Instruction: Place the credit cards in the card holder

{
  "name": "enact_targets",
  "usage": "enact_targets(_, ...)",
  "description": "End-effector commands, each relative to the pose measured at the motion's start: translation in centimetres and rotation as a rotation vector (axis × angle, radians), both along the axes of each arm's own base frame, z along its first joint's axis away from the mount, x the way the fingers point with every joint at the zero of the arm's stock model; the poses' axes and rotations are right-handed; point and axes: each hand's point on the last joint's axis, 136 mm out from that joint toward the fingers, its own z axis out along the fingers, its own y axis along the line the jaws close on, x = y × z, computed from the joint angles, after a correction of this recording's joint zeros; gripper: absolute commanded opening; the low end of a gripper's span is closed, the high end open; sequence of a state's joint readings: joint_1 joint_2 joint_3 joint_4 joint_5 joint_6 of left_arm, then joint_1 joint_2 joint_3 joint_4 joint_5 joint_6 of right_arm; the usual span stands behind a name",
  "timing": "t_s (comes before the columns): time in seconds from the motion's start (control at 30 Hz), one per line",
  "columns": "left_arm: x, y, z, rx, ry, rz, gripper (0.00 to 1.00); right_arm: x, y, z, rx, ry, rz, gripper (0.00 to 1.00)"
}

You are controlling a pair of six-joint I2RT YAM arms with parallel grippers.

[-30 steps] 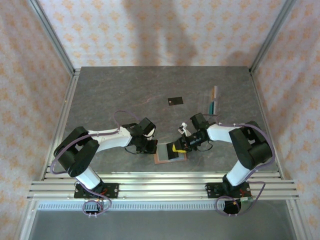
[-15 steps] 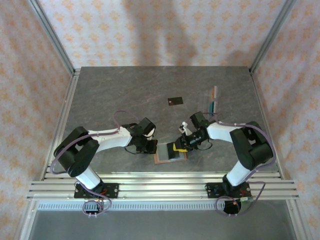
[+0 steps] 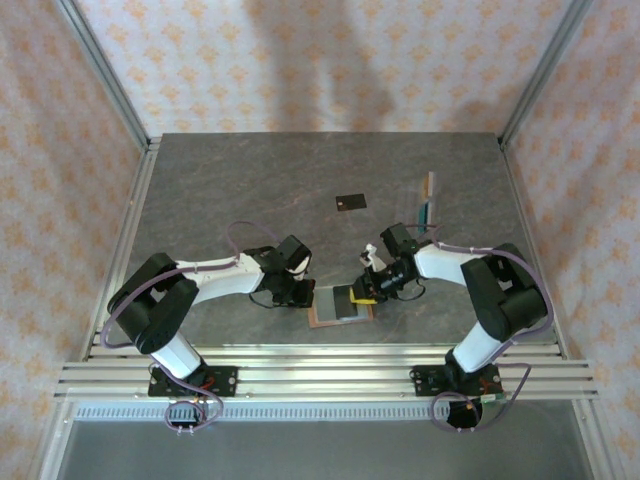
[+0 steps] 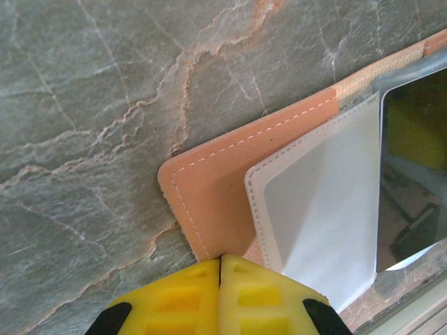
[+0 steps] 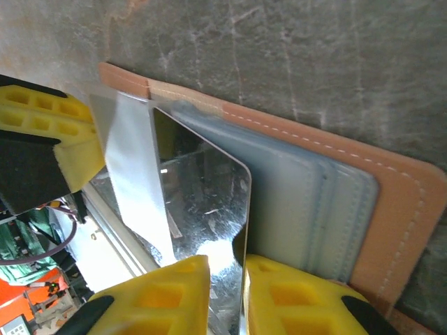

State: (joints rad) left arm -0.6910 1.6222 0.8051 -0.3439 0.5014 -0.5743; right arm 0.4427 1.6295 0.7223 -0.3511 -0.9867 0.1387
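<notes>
The right pincer (image 5: 241,269) is pinching a glossy card (image 5: 202,202) at the pocket of the card holder (image 5: 394,209). The closed left pincer (image 4: 221,264) is pinning the holder's edge. Inserting likely needs a straight inward push.

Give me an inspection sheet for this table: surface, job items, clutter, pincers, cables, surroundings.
Surface: grey marbled table, flat.
Job's things: tan holder lies open near the front edge; held card, glossy, is tilted over its pockets; black card, teal card and third card lie farther back.
Clutter: nothing seen.
Pincers: left pincer shut, tips at the holder's edge; right pincer shut on the held card.
Cables: purple cables loop along both arms, the right one over the teal card's near end.
Surroundings: patterned walls; metal rails in front.
</notes>
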Motion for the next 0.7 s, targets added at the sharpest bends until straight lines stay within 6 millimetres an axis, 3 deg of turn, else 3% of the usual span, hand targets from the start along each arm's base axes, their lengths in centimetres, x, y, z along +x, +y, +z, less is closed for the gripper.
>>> enact_targets(0.0,-0.4,2.7,-2.9,0.134,0.026,0.015,0.00,-0.4,-0.8,-0.7,-0.063,0.001,0.006,0.12)
enact_targets(0.2,-0.4,2.6,-2.9,0.134,0.027,0.015,0.00,-0.4,0.1,-0.4,0.003,0.026,0.008,0.02)
enact_targets(0.67,-0.5,2.7,-2.9,0.140,0.019,-0.015,0.00,-0.4,0.0,-0.6,-0.014,0.036,0.040,0.00)
